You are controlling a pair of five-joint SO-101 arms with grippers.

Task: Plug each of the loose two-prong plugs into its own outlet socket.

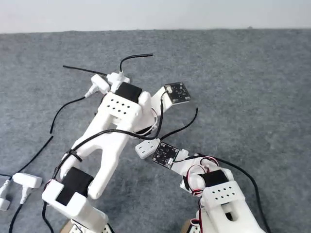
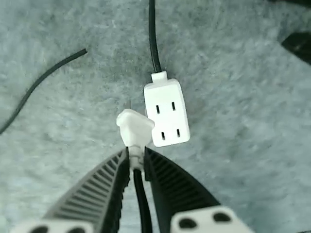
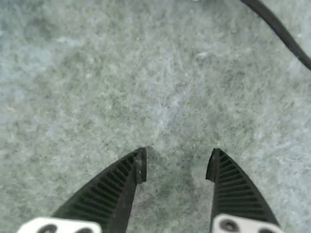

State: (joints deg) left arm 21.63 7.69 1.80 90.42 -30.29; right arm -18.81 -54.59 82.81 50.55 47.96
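Nearest me, right claw [image 3: 177,167] is part open with nothing in it, just above bare grey counter [image 3: 97,73]. A black cord [image 3: 282,34] crosses beyond it. In the high view the outlet [image 1: 147,148] by the left claw lies just beside that arm's wrist, nothing plugged in as far as I can tell. By the left arm's base, spare white ends [image 1: 24,182] lie on the counter, too small to sort plug from socket.

Farther out, left claw [image 2: 136,155] is clamped on the plug [image 2: 135,127], pinching its neck where the cord leaves. Plug is held in the air above the counter, off to the side of the outlet [image 2: 166,115]. Outlet lies flat, four slots facing up, all empty. Plug's prongs point down at the counter, not at the slots.

Step in hand, my read: plug grasped, at the outlet, not yet inserted. Next I'd need to line the prongs over one slot pair, push straight. Outlet is loose and may skid; right claw could pin it.
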